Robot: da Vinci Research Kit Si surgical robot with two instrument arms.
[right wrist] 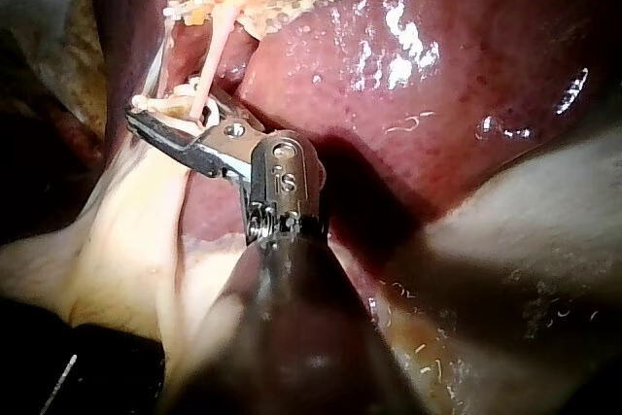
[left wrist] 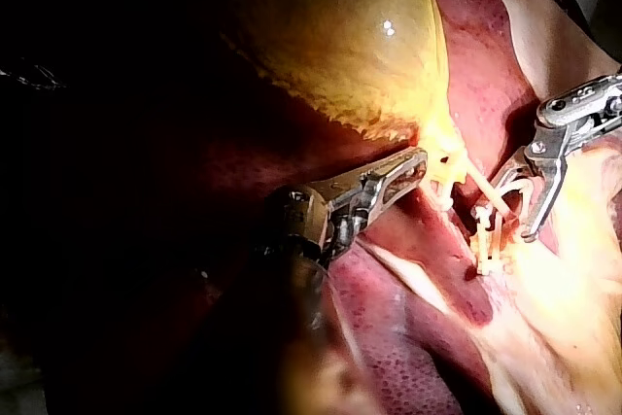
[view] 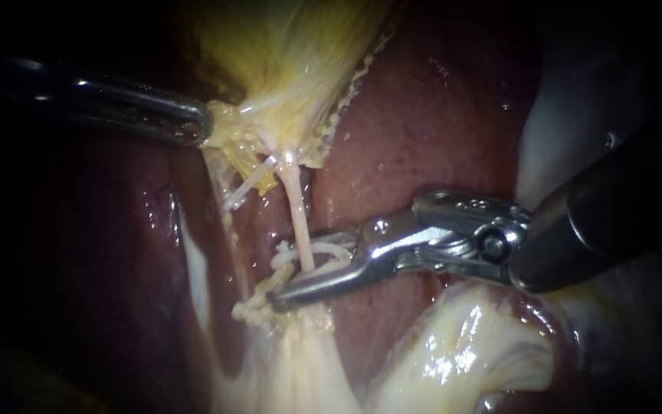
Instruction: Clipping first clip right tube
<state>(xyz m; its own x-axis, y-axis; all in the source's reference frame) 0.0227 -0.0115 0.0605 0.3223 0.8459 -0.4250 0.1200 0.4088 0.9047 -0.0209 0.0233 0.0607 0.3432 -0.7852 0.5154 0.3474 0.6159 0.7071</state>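
Note:
The pale right tube point(view: 294, 203) runs down from the yellow gallbladder point(view: 293, 54). My right instrument point(view: 293, 272) comes in from the right and its jaws straddle this tube, holding a white clip point(view: 323, 251) that wraps around it. In the right wrist view the same jaws point(right wrist: 170, 109) sit across the tube point(right wrist: 216, 36). My left instrument point(view: 204, 126) enters from the left with its jaws shut on the gallbladder's lower yellow tissue, pulling it taut. The left wrist view shows that grip point(left wrist: 418, 164), with the right instrument point(left wrist: 510, 206) beyond it.
Dark red liver point(view: 438, 130) lies behind and to the right. A thinner left tube point(view: 227, 230) beside the right one is already cut through, with a white clip point(view: 248, 188) near its upper end and white clips point(view: 248, 309) lower down. Pale glistening tissue point(view: 453, 353) lies under the right instrument.

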